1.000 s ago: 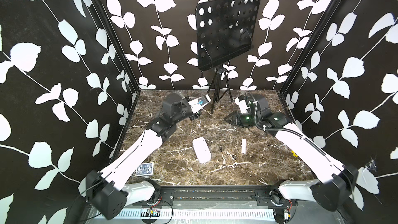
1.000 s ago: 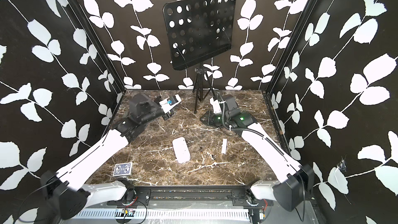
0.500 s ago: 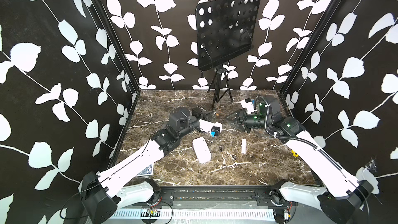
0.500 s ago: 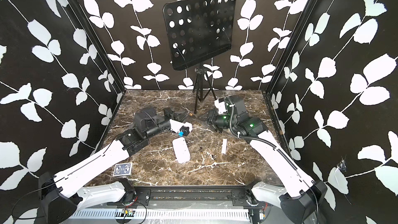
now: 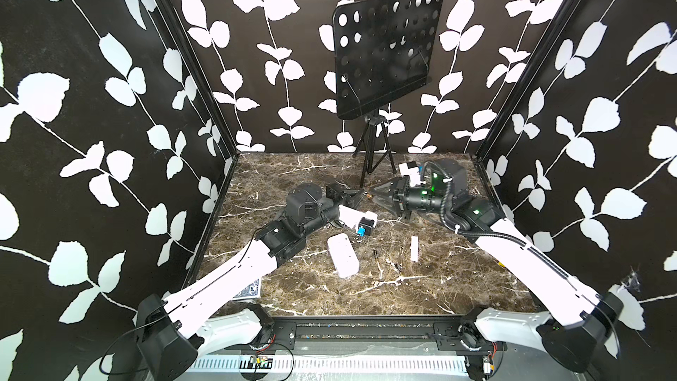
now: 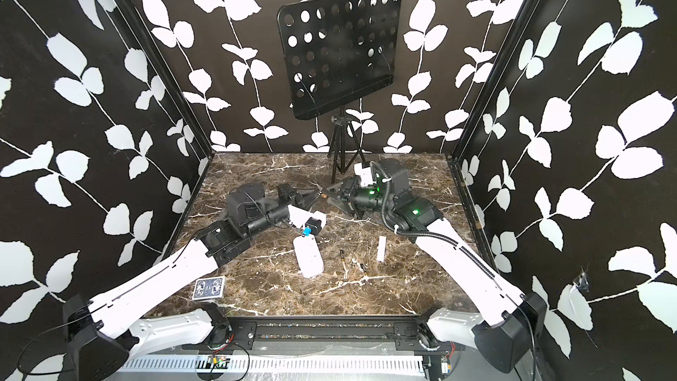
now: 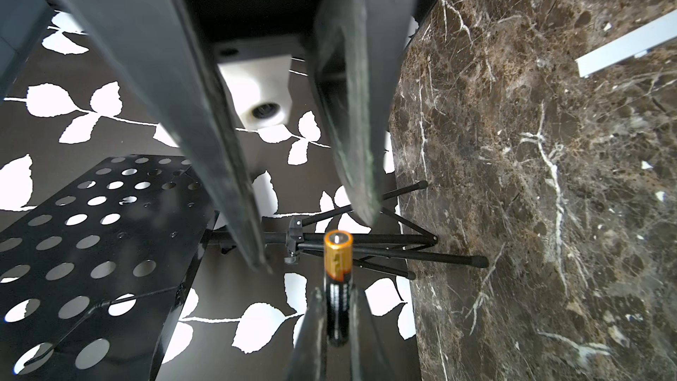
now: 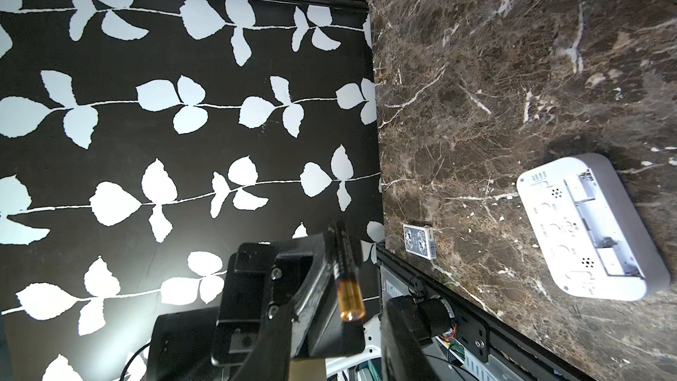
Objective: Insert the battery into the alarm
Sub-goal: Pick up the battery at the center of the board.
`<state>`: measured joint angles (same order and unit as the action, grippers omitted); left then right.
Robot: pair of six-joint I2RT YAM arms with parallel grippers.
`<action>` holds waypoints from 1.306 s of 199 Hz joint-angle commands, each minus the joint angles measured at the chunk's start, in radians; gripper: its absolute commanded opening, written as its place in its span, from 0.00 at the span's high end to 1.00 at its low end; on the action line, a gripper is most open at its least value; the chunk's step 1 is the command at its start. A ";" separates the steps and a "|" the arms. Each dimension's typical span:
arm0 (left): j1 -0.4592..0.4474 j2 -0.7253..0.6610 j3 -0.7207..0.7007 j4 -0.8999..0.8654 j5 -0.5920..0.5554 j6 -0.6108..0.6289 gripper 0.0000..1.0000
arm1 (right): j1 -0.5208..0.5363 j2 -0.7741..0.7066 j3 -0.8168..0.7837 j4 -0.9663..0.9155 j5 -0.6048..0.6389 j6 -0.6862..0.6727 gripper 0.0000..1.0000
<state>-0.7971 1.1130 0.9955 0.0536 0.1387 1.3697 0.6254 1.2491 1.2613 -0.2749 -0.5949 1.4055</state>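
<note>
The alarm (image 5: 342,256) has not budged since a second ago. It lies back up in the middle of the counter (image 5: 293,174), and the right wrist view shows its battery bay (image 8: 593,214) uncovered.

The battery (image 7: 337,251) is where the action is! It is up off the counter, pinched by its dark end in the tightly closed left claw (image 7: 337,309), with the orange end poking out to the right. A second ago that claw was parked at the far left. Now the left arm reaches in from the near left, and the battery (image 5: 367,196) hangs in the air just beyond the alarm's far end.

The right claw (image 5: 377,195) has swung in too. Earlier it sat toward the far right; now it faces left, nose to nose with the left claw. Its jaws are parted and grip nothing. Its long dark fingers (image 7: 219,141) reach right up to the orange tip, one on each side. Whether either finger touches the battery, I cannot tell.

Around them nothing has shifted. The white strip (image 5: 414,249) lies on the counter right of the alarm, same spot as before. The blue-patterned card box (image 6: 208,288) sits at the near left, right by the left arm, which covers more of it in a top view than it did. The black music stand (image 5: 388,51) stands at the far edge, behind the two claws.
</note>
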 commanded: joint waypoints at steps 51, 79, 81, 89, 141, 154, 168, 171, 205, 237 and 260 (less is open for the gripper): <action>-0.008 -0.046 -0.008 -0.018 0.021 -0.024 1.00 | 0.025 0.039 0.019 0.123 0.084 0.136 0.71; -0.007 -0.050 -0.008 -0.029 0.023 -0.023 1.00 | 0.027 0.051 0.029 0.132 0.091 0.141 0.79; -0.007 -0.051 -0.008 -0.030 0.023 -0.022 1.00 | 0.027 0.051 0.030 0.133 0.091 0.141 0.80; -0.008 -0.053 -0.008 -0.032 0.025 -0.021 1.00 | 0.027 0.052 0.031 0.134 0.091 0.141 0.82; -0.007 -0.059 -0.013 -0.040 0.014 -0.028 1.00 | 0.031 0.045 0.032 0.110 0.097 0.133 0.78; -0.008 -0.061 -0.018 -0.022 0.007 -0.047 1.00 | 0.034 0.041 0.027 0.100 0.099 0.129 0.73; -0.007 -0.059 -0.023 -0.005 -0.003 -0.057 1.00 | 0.039 0.036 0.021 0.092 0.101 0.127 0.72; -0.007 -0.059 -0.021 -0.006 -0.005 -0.060 1.00 | 0.040 0.034 0.020 0.091 0.103 0.127 0.72; -0.008 -0.052 -0.015 -0.021 0.002 -0.072 1.00 | 0.053 0.035 0.023 0.089 0.112 0.128 0.80; -0.007 -0.053 -0.014 -0.037 0.006 -0.080 1.00 | 0.061 0.036 0.027 0.082 0.123 0.127 0.89; -0.008 -0.056 -0.018 -0.048 -0.001 -0.079 1.00 | 0.062 0.035 0.032 0.076 0.126 0.128 0.93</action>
<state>-0.8005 1.0801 0.9855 0.0067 0.1379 1.3052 0.6704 1.3014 1.2686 -0.2085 -0.5037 1.4502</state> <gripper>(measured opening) 0.089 0.081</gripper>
